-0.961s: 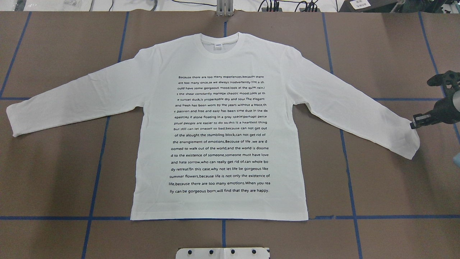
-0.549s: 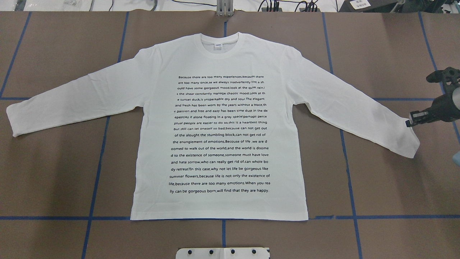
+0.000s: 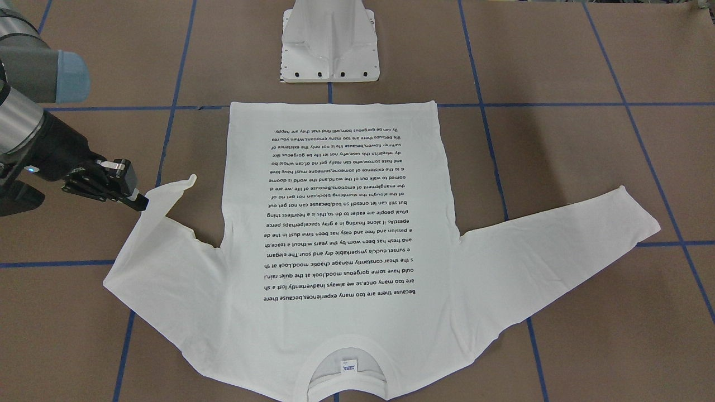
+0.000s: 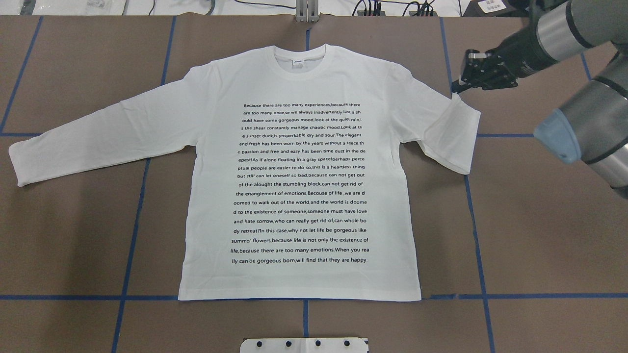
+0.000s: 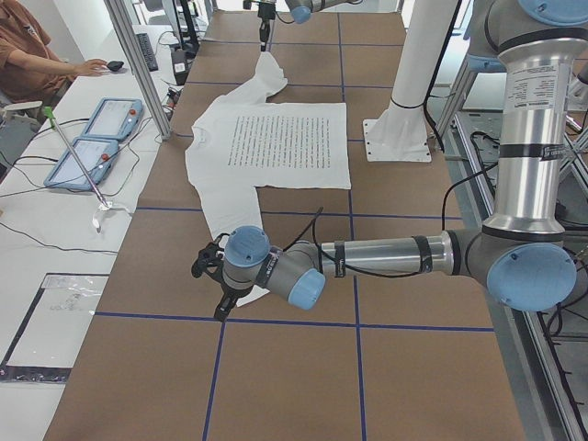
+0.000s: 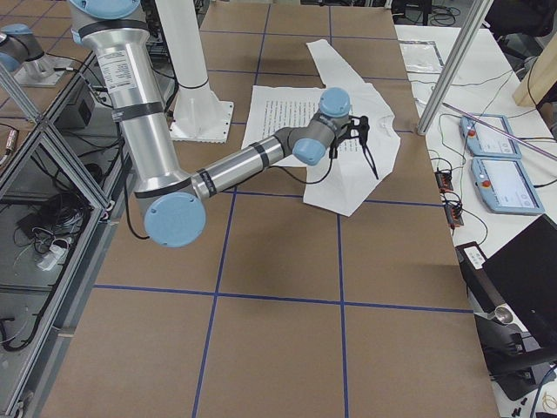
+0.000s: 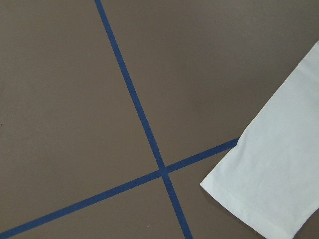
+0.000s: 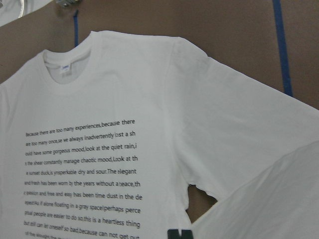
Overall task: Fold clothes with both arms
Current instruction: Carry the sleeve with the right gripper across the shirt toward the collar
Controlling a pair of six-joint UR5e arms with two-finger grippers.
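Observation:
The white long-sleeved shirt point(image 4: 299, 176) lies flat, text side up, collar point(image 4: 300, 61) at the far edge. My right gripper point(image 4: 457, 89) is shut on the cuff of the shirt's right sleeve point(image 4: 451, 137), which is doubled back toward the shoulder and partly lifted; in the front-facing view this gripper point(image 3: 139, 202) pinches the sleeve edge. The left sleeve point(image 4: 98, 132) lies stretched out flat. My left gripper point(image 5: 213, 280) hovers by that sleeve's cuff point(image 7: 269, 184); it is open.
The white pedestal base point(image 4: 304, 345) stands at the near table edge behind the hem. Blue tape lines point(image 4: 132, 235) grid the brown table. An operator point(image 5: 28, 55), two teach pendants point(image 5: 92, 138) and aluminium posts point(image 5: 138, 64) are along the far side.
My right gripper has carried the right sleeve's cuff from the far right inward and toward the collar side, doubling the sleeve back. The rest of the shirt has not moved.

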